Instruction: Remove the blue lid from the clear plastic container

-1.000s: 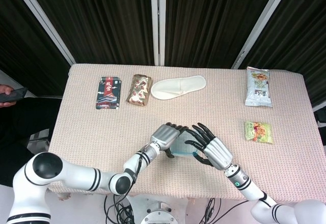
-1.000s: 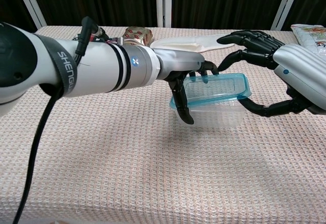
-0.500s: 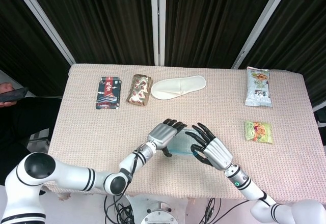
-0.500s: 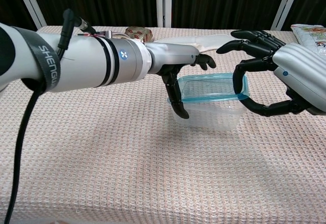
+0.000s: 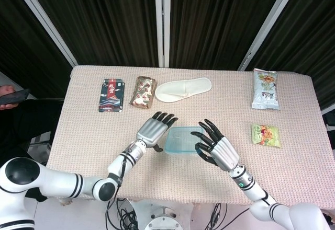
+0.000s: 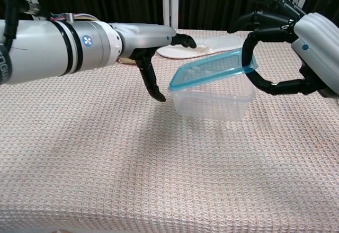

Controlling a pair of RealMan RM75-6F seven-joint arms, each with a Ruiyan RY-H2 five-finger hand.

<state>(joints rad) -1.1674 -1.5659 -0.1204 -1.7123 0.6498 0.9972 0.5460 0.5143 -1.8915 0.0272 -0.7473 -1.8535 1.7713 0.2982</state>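
The clear plastic container [image 6: 214, 105] hangs from its lid just above the cloth near the table's front middle. Its blue-rimmed lid [image 6: 212, 70] is tilted, with the right end raised off the container and the left end low over the rim. My right hand [image 6: 296, 37] pinches the lid's right end between thumb and fingers. My left hand [image 6: 153, 42] hovers just left of the container with its fingers spread and holds nothing. In the head view the lid [image 5: 183, 140] lies between the left hand [image 5: 153, 130] and the right hand [image 5: 214, 147].
A white slipper [image 5: 183, 90], a brown packet [image 5: 143, 91] and a dark packet [image 5: 110, 95] lie along the back. A white snack bag [image 5: 265, 89] and a green packet [image 5: 265, 135] sit to the right.
My left hand let go of the container and drew back to the left. The right hand lifted the lid's right end, tilting it up off the container.
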